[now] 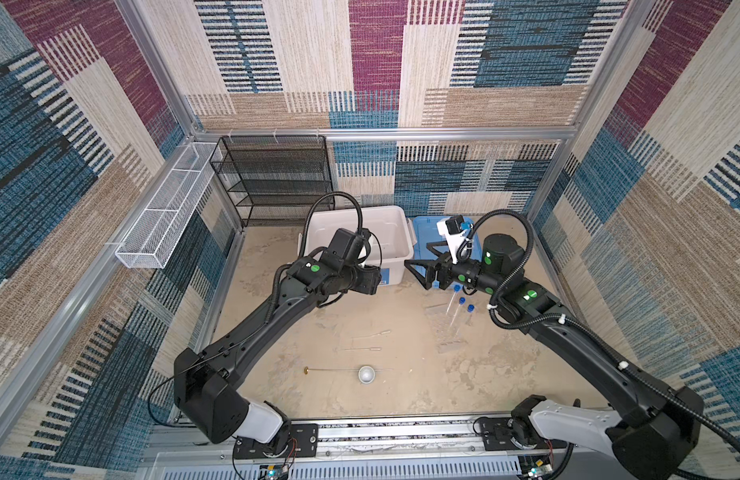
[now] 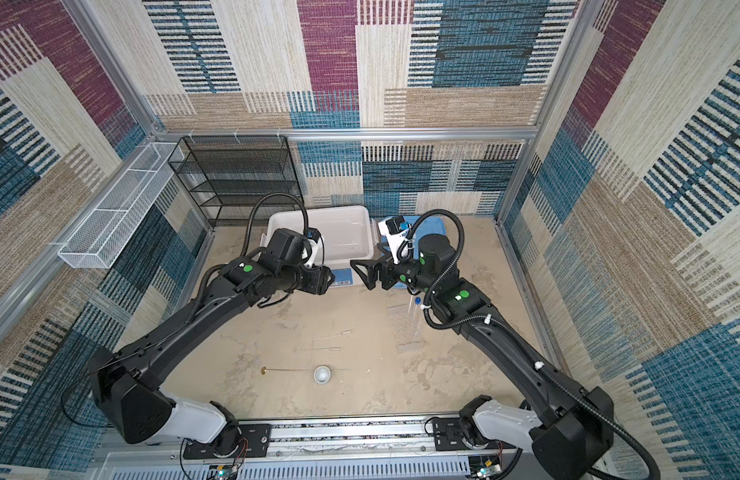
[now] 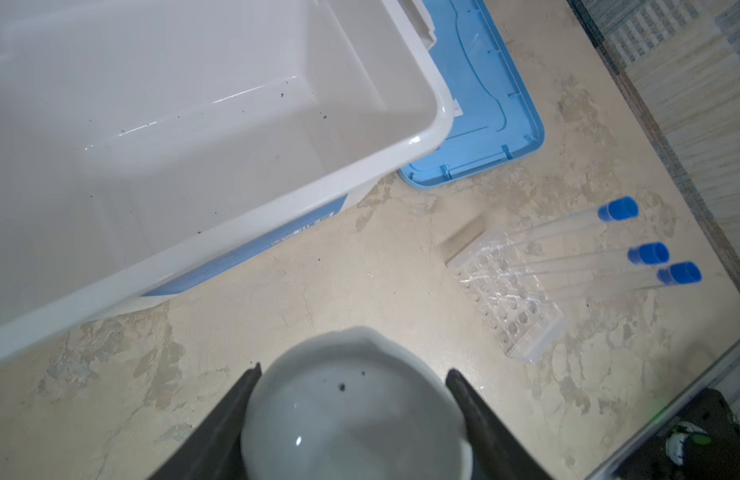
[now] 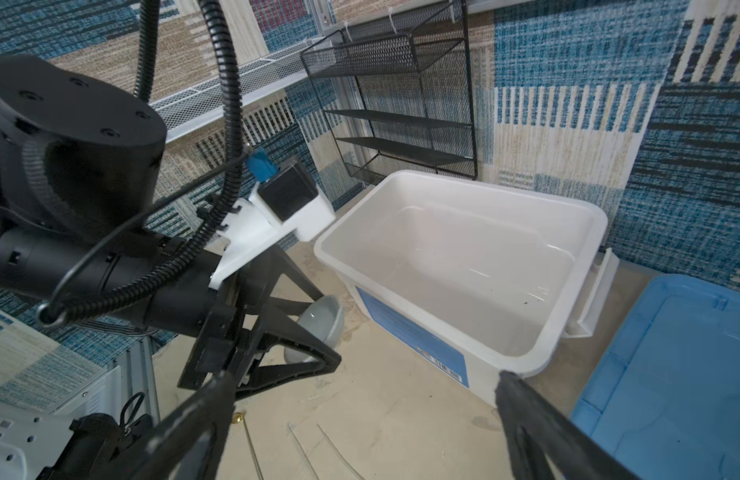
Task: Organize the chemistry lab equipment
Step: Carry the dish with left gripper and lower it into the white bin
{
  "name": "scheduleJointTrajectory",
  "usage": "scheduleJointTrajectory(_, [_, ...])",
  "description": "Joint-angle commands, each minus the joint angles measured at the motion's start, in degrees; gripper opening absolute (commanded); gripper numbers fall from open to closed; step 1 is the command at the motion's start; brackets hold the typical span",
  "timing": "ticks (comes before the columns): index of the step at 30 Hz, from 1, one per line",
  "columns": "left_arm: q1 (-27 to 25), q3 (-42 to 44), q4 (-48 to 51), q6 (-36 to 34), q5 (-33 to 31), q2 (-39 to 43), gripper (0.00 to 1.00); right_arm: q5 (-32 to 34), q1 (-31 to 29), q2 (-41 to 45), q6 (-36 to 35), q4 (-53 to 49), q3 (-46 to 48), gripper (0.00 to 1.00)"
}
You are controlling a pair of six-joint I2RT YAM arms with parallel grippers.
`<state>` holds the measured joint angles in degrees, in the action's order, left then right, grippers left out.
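Left wrist view shows the left hand [image 3: 354,370] clamped on a small white bowl [image 3: 356,419], held between its fingers [image 3: 223,424] just short of the white bin [image 3: 426,139], while the right hand [image 4: 364,374] stands spread, empty.

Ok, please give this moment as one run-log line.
left gripper: shut on white bowl, in front of white bin | right gripper: open, empty | second bowl, rod: on table
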<state>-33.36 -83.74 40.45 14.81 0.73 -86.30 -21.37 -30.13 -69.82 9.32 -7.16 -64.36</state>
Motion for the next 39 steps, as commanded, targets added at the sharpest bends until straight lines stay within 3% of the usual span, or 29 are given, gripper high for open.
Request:
scheduleJointTrajectory(1, [2.2,-4.6,2.3,-1.2,2.6,-3.2,0.53,2.1,0.0,-3.3,2.5,2.1,-2.8,0.99])
scheduleJointTrajectory(5, [5.5,-11.8,4.8,-1.2,2.4,-9.5,0.52,2.5,0.0,-9.9,4.1,1.7,-7.8,0.99])
scheduleJointTrajectory(12, [10.6,-25.7,10.2,-4.0,-3.3,-22.1,0.52,1.7,0.0,-20.0,5.5,2.1,-16.6,0.99])
scheduleJointTrajectory(21, [14.2,-38.8,15.4,-6.8,-6.8,-35.8,0.51,1.2,0.0,-33.0,3.7,-5.5,-30.2,0.99])
scheduleJointTrajectory(39, [15.2,-34.5,14.8,-14.6,-10.3,-42.1,0.52,2.5,-1.5,-49.3,-6.5,-19.8,-48.5,0.99])
